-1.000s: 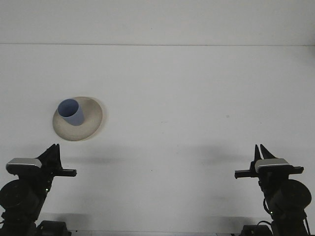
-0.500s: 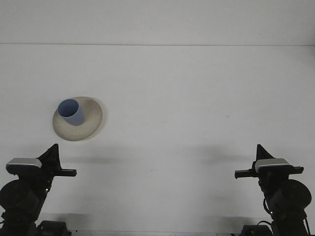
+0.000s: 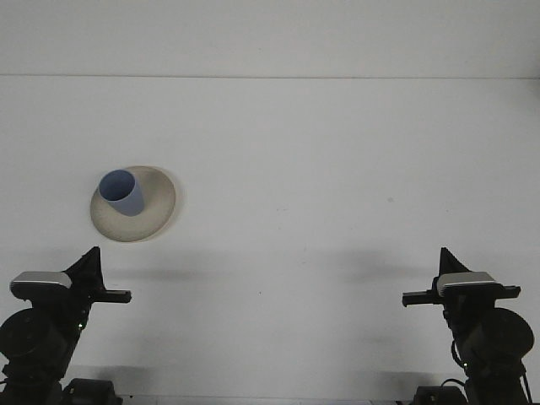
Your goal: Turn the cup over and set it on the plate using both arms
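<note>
We see a white table (image 3: 321,169) from the front, with both arms parked at the near edge. The blue cup (image 3: 121,191) stands on the plate (image 3: 156,211), mouth up, set toward the plate's left and far part, its rim near the plate's left edge. The plate is beige and round, at the left of the table, about midway between near and far. The left gripper (image 3: 89,257) sits at the near left corner, below the plate and well apart from it; its fingers come to one dark point, so we read them as pressed together, holding nothing. The right gripper (image 3: 445,256) sits at the near right corner, far from cup and plate; its fingers also come to a single point, pressed together and empty. Each gripper has a grey block behind the fingers and a short black bar sticking out toward the table's middle. Soft shadows lie on the table just beyond each arm. A faint dark speck (image 3: 390,200) marks the table at right.
</note>
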Tool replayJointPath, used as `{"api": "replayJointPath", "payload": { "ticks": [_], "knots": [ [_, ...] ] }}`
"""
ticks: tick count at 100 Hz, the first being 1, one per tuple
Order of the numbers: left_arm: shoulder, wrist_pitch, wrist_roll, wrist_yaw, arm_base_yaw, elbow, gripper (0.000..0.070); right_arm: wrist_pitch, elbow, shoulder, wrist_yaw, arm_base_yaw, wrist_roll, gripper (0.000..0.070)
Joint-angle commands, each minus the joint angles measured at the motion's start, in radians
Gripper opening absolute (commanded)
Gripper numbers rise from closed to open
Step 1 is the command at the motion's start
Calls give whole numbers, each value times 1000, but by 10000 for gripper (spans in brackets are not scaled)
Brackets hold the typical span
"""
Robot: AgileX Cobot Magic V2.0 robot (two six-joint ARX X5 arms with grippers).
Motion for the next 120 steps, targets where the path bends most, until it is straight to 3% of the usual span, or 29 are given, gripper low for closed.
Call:
{"api": "replayJointPath", "payload": {
  "ticks": [1,27,56,77,120],
  "knots": [
    [-1,11,2,-6,-2,10,11,12,10,5,0,2,-3,0],
    [-27,139,2,-5,-2,-28,11,12,10,5,0,2,-3,0],
    [-197,339,6,-6,-2,-317,11,12,10,5,0,2,-3,0],
    [-333,382,-2,-5,-2,-494,11,12,10,5,0,2,-3,0],
    [-330,541,2,-6,-1,-616,11,13,10,5,0,2,-3,0]
  ]
}}
